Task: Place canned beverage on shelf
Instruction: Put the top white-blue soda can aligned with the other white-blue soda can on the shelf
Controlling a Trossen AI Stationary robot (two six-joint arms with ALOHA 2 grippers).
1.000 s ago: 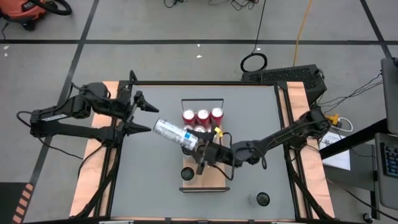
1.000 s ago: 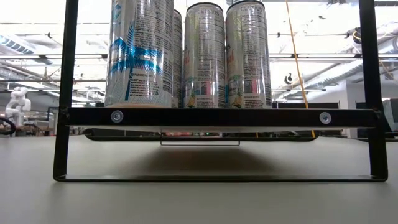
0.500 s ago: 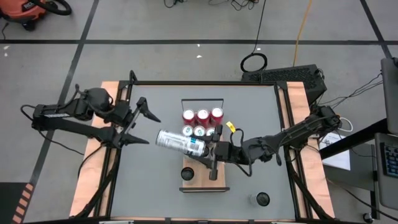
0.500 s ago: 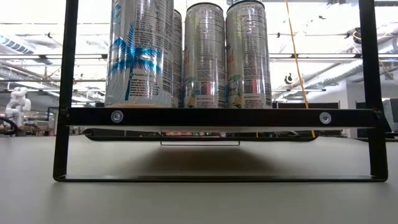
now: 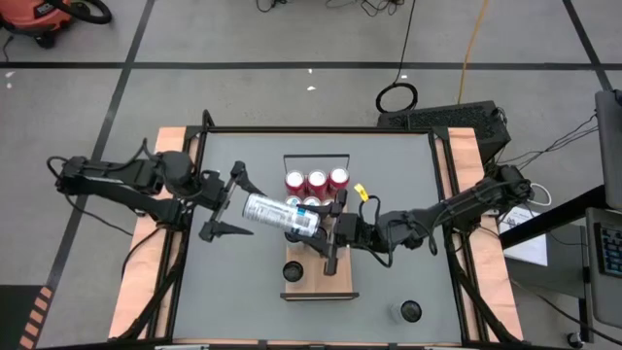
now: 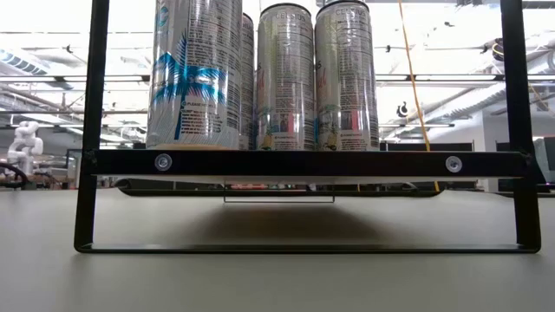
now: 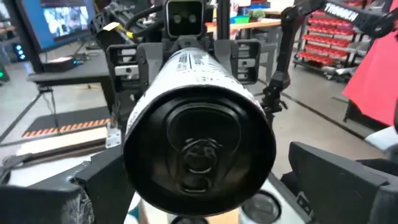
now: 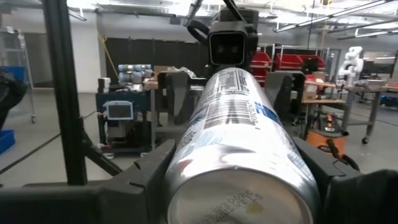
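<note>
Silver and blue, the long can (image 5: 279, 214) lies on its side in the air, above the near-left part of the shelf (image 5: 342, 282). I see my right gripper (image 5: 322, 236) pinching the can at one end, with a dark finger pressed on each side of it. In the right wrist view the can (image 8: 239, 137) fills the middle and my own fingers (image 8: 140, 180) hug it from both sides.

My left gripper (image 5: 225, 199) is at the other end of the can. Its fingers (image 5: 224, 229) are spread wide, one on each side of the can's end, and I cannot see them touching it. In the left wrist view the dark end of the can (image 7: 199, 152) with its pull tab points right at me, and my fingers (image 7: 339, 177) stand apart from it.

Wood makes up the shelf, and it sits in the middle of the grey table (image 5: 408, 194). Three red cans (image 5: 317, 181) stand in a row at its far end, by the thin black rail (image 5: 317, 157). More cans (image 5: 311, 204) stand just behind the held one. In the low view tall cans (image 6: 284, 78) stand on a dark shelf bar (image 6: 303, 162). One dark can (image 5: 410, 312) stands alone on the table, near the front right corner.
</note>
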